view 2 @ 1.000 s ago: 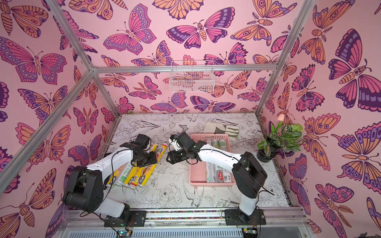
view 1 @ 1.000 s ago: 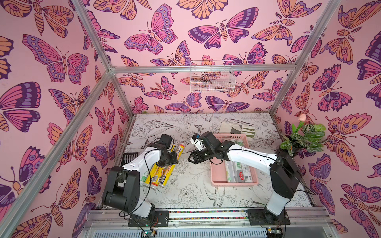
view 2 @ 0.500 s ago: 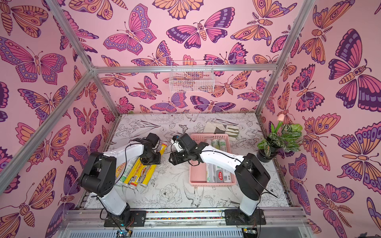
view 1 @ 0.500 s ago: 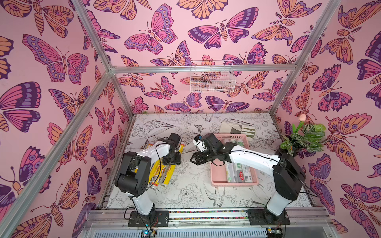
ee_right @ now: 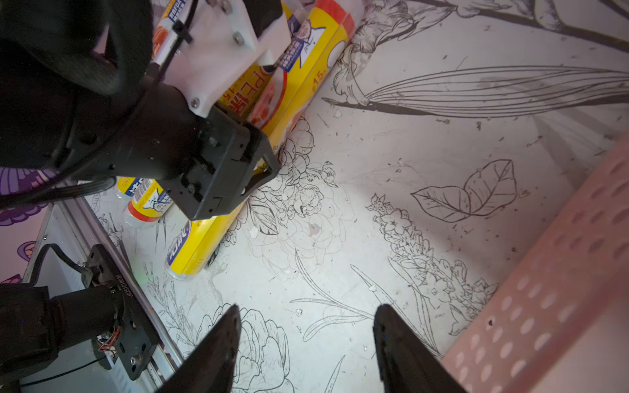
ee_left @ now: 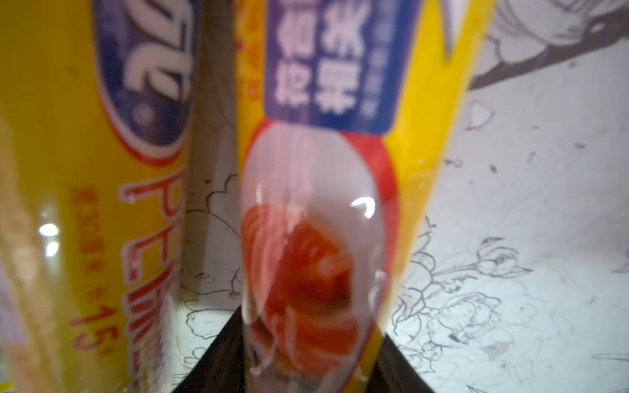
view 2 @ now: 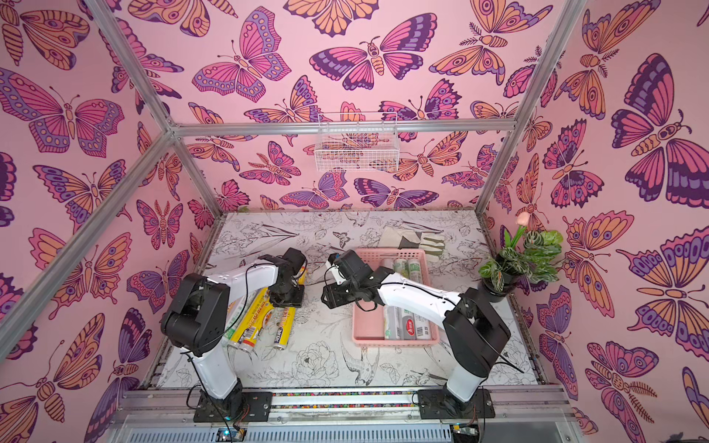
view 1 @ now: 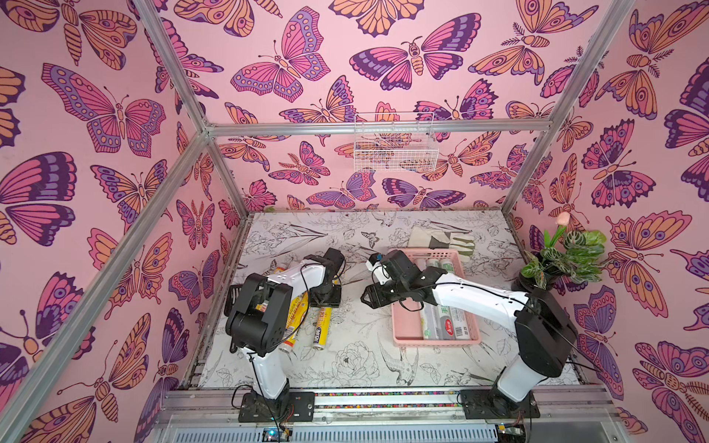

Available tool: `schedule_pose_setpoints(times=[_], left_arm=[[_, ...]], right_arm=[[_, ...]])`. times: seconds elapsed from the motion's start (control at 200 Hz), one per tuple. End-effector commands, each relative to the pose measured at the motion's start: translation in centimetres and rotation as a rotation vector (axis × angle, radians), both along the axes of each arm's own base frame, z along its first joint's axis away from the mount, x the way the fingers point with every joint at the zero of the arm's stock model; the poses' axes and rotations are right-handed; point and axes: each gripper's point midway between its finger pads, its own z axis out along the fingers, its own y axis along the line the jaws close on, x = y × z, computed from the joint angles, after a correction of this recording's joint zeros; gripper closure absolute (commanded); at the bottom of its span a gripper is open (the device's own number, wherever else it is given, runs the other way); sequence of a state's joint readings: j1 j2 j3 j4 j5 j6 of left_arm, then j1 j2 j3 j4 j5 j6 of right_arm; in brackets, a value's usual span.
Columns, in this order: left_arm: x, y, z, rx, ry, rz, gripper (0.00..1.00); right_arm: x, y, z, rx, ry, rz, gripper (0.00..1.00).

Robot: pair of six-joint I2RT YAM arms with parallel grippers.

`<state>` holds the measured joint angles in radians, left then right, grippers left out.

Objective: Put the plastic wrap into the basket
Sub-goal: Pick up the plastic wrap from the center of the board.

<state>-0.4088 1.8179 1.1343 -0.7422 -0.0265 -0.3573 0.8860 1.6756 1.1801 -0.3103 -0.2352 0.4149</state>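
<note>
The table (view 1: 345,368) with the flower drawings carries everything, and two arms reach over it from the near edge. On its right half stands the basket (view 1: 407,326), long side running from near to far, and several whitish rolls (view 1: 445,322) already lie in it along that same direction. On the left half, well apart from the basket, the yellow rolls (view 2: 251,320) lie in a loose group on the table. The one closest to the basket, the outer roll (view 2: 284,326), is almost parallel to the basket's long side, only a little tilted, with a bare strip of table between them. The left tool (view 1: 325,299) stands directly over the middle part of this roll, pointing down. In the left wrist view its dark fingers (ee_left: 214,360) sit against both sides of the roll, so I judge it is pinching the roll, which seems to rest on the table. The right tool (ee_right: 308,316) hangs over the bare strip, just beside the basket's left wall, fingers spread and nothing between them. The left arm is clearly the nearer one, and the basket lies to its right. I think the coming move is a lift and a sideways carry to the right. Little turning should be needed, but the right arm may be in the way.
</note>
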Motion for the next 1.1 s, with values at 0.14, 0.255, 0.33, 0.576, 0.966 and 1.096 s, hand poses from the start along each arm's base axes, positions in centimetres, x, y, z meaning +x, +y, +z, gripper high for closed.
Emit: schedule_pose_setpoints(times=[0.14, 0.255, 0.33, 0.576, 0.966, 1.096], left_arm=[[-0.1, -1.8, 3.3, -0.044, -0.056, -0.038, 0.57], [0.6, -2.9, 6.2, -0.113, -0.129, -0.023, 0.58], [1.0, -3.8, 7.9, -0.172, -0.162, -0.006, 0.58], [2.2, -8.7, 12.9, -0.428, -0.272, 0.032, 0.62], [2.6, -17.1, 16.6, -0.667, -0.322, 0.003, 0.65], [2.3, -19.8, 16.9, -0.721, -0.305, -0.02, 0.65]], right_arm=[[1.8, -2.0, 2.0, 0.023, -0.081, -0.104, 0.34], [2.4, -3.4, 3.4, 0.043, -0.137, -0.161, 0.34], [2.7, -4.3, 4.0, 0.047, -0.17, -0.202, 0.33], [3.4, -7.6, 6.3, 0.078, -0.273, -0.335, 0.32], [3.8, -14.0, 7.7, 0.105, -0.31, -0.554, 0.31], [3.6, -16.0, 7.0, 0.111, -0.252, -0.591, 0.32]])
